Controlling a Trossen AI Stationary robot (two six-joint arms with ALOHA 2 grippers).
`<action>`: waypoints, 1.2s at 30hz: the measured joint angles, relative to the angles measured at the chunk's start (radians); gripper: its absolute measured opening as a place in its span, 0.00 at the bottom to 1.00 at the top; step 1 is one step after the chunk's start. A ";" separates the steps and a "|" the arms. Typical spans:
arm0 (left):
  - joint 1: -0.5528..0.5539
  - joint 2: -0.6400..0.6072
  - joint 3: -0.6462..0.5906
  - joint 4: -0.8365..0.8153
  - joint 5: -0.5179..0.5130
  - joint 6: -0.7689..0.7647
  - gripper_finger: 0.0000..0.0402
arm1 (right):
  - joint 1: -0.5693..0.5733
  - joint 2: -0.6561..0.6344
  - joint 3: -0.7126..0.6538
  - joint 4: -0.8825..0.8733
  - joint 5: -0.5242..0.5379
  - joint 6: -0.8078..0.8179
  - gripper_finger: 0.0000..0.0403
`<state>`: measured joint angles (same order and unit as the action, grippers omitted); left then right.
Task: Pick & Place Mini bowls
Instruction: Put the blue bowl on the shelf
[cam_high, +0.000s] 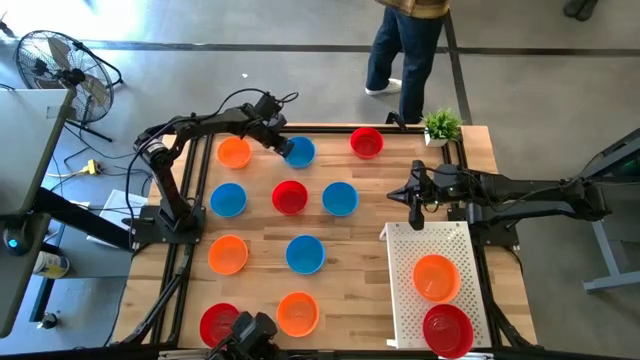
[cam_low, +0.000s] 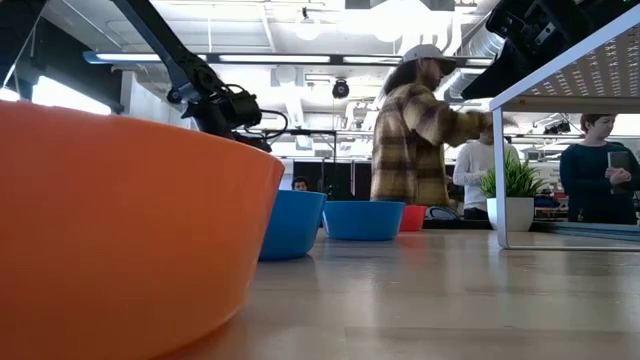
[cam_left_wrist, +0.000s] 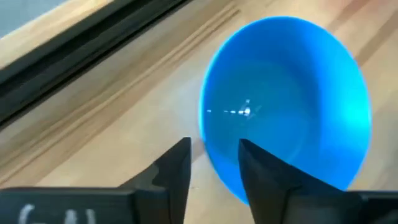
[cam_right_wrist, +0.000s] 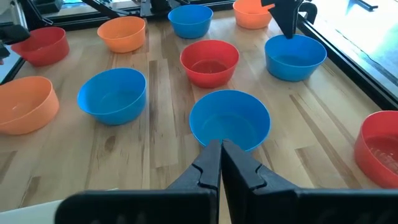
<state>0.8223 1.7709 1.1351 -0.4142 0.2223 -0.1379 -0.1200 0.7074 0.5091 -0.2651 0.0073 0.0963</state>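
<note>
Blue mini bowl (cam_left_wrist: 292, 99) upright; left tool (cam_left_wrist: 214, 165) open astride rim; right tool (cam_right_wrist: 221, 163) closed.

Ten small round plastic bowls sit in rows on the left part of the wooden table (cam_high: 350, 290). On the right part lies the white plastic tray with holes (cam_high: 400, 300), with two bowls in it: the orange bowl (cam_high: 435, 277) behind, the red bowl (cam_high: 447, 330) in front. The left pincer (cam_left_wrist: 214, 146) sits over the rim of the back-row blue bowl (cam_left_wrist: 292, 99). A small potted plant (cam_high: 441, 126) stands at the far right corner.
</note>
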 joint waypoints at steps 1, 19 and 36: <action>0.000 0.000 0.000 0.002 0.004 0.001 0.34 | 0.000 0.000 0.000 0.000 0.000 0.000 0.01; -0.045 0.031 0.040 0.001 -0.035 0.002 0.02 | 0.000 0.000 0.000 0.002 0.010 0.058 0.01; -0.264 0.021 0.326 -0.112 -0.250 -0.091 0.00 | -0.150 0.125 0.000 0.177 0.091 0.466 0.04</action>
<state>0.5581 1.7920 1.4615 -0.5263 -0.0280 -0.2288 -0.2700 0.8326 0.5095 -0.0877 0.0981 0.5626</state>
